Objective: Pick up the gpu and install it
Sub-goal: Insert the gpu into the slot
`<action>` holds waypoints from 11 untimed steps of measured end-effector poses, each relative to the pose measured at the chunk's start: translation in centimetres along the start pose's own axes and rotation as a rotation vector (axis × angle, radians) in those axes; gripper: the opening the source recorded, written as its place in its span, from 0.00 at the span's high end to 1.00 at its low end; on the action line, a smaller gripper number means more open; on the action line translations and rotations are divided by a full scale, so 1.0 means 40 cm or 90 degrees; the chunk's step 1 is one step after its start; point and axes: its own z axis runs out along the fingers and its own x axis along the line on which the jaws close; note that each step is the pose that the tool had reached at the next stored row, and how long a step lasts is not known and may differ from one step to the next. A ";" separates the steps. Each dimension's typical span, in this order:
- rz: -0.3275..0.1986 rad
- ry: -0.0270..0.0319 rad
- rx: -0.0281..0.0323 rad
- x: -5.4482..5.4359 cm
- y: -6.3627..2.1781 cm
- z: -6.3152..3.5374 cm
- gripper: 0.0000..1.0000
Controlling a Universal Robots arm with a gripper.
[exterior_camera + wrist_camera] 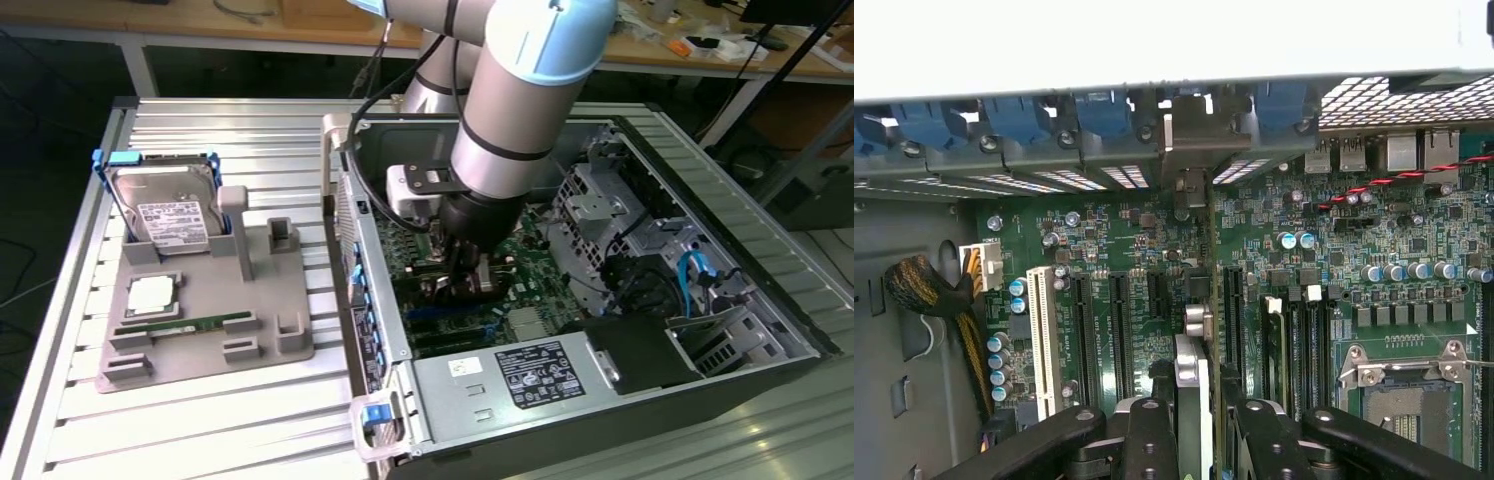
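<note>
Held the gpu edge-on in the hand, fingers clamped against both faces of the card, deep inside the open computer case on the worktop. Stood the card upright over the motherboard, among the black expansion slots, bracket end toward the rear wall's blue latches. Could not tell whether the connector edge had met a slot. Judged a slight skew the main hazard: could jam the connector against a slot's lip, scrape the small capacitors alongside, or catch the bracket on the rear wall and lever the card loose in so narrow a grip.
</note>
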 end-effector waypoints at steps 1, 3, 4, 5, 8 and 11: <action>0.000 0.0002 -0.0001 0.000 -0.005 0.000 0.72; 0.000 0.0000 0.0001 -0.001 -0.012 0.000 0.72; 0.000 0.0000 0.0001 -0.001 -0.014 0.000 0.72; 0.000 0.0000 0.0001 -0.001 -0.015 0.000 0.72; 0.000 0.0000 0.0001 -0.001 -0.018 0.000 0.72; 0.000 0.0000 0.0001 -0.001 -0.019 0.000 0.72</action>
